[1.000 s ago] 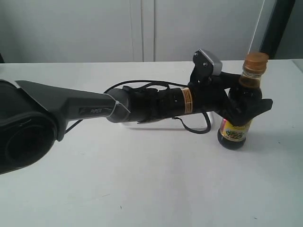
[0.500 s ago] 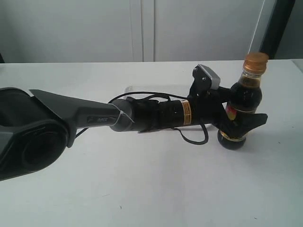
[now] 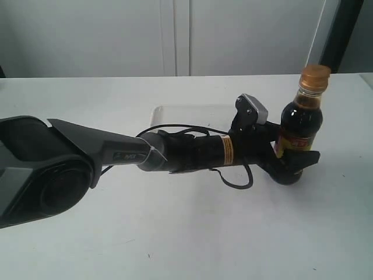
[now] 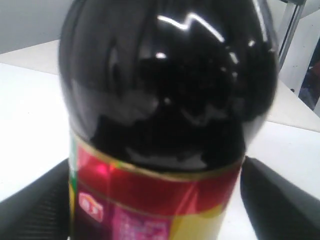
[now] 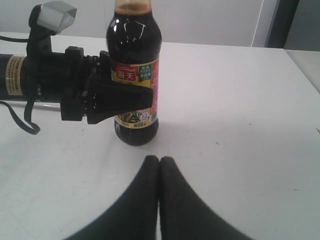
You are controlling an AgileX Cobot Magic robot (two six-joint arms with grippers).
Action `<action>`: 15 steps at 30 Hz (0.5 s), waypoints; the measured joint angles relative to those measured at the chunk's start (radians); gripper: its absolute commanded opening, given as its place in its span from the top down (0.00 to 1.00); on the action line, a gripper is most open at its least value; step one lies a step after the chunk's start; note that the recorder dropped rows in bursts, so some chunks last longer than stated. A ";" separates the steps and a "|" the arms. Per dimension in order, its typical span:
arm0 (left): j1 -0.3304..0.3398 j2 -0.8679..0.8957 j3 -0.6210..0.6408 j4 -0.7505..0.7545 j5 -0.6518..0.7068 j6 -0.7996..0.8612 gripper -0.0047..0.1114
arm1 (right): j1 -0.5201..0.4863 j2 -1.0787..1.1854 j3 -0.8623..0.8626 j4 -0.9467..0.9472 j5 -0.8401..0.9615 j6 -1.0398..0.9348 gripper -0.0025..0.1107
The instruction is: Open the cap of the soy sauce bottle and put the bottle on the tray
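Observation:
The soy sauce bottle (image 3: 300,119) stands upright on the white table at the right, its golden-tan cap (image 3: 315,74) closed. My left gripper (image 3: 294,166) reaches across and straddles the bottle's lower body near the base. In the left wrist view the bottle (image 4: 165,100) fills the frame between the two dark fingers (image 4: 280,200), with a strip of white showing beside one of them; the gripper (image 4: 160,217) is open. My right gripper (image 5: 159,162) is shut and empty, low over the table a short way from the bottle (image 5: 134,40). The white tray (image 3: 186,111) lies behind the left arm.
The left arm's forearm (image 3: 192,153) and its looping black cable (image 3: 236,181) stretch across the table's middle in front of the tray. A dark post (image 3: 335,35) stands at the back right. White cabinet panels close the background.
The left arm has sunk lower; its gripper slid down from the bottle's mid-body to near the base. The bottle has stayed in place. More of the tray shows behind the arm.

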 measured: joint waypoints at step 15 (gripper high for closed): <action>0.000 0.000 0.000 0.002 0.005 0.073 0.96 | 0.000 0.000 0.000 0.000 -0.002 -0.003 0.98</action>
